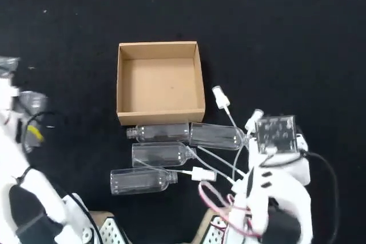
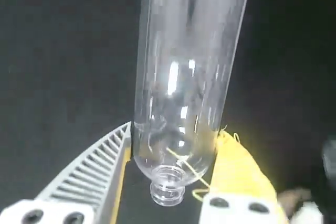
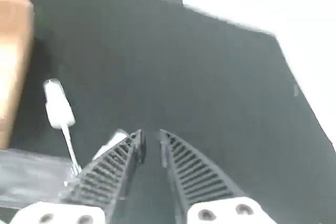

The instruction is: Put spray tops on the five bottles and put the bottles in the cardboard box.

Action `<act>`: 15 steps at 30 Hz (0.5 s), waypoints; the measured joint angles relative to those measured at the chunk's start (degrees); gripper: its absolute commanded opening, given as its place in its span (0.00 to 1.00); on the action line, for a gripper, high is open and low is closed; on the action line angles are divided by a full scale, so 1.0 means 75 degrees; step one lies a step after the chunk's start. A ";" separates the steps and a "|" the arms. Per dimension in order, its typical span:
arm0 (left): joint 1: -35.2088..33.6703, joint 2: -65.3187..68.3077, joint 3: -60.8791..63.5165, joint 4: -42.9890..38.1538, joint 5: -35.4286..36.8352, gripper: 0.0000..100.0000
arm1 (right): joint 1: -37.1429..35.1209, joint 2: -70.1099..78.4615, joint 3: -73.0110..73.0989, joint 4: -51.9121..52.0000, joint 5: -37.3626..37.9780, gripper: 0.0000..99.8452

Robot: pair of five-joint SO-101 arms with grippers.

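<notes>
I see clear bottles, white spray tops, a plain brown cardboard box, and a black table beneath.

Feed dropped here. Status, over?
Left gripper shut on clear plastic bottle, no top. Right gripper jaws slightly open, empty. Brown cardboard box holds no bottles; four more bottles lie beside it, white spray tops loose among them.

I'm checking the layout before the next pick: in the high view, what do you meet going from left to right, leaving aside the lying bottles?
left arm → cardboard box → loose spray top → right arm
</notes>
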 measured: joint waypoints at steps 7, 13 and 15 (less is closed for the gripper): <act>-0.1547 0.0000 0.1442 -0.1911 0.2157 0.04 | -0.2696 0.1723 -0.1758 0.0363 -0.1125 0.12; -0.1770 0.0000 0.2907 -0.2860 0.3294 0.05 | -0.5966 0.3669 -0.2098 0.0352 -0.1969 0.12; -0.1758 0.0000 0.3282 -0.3118 0.3599 0.11 | -0.6904 0.3997 -0.2063 0.0281 -0.2004 0.12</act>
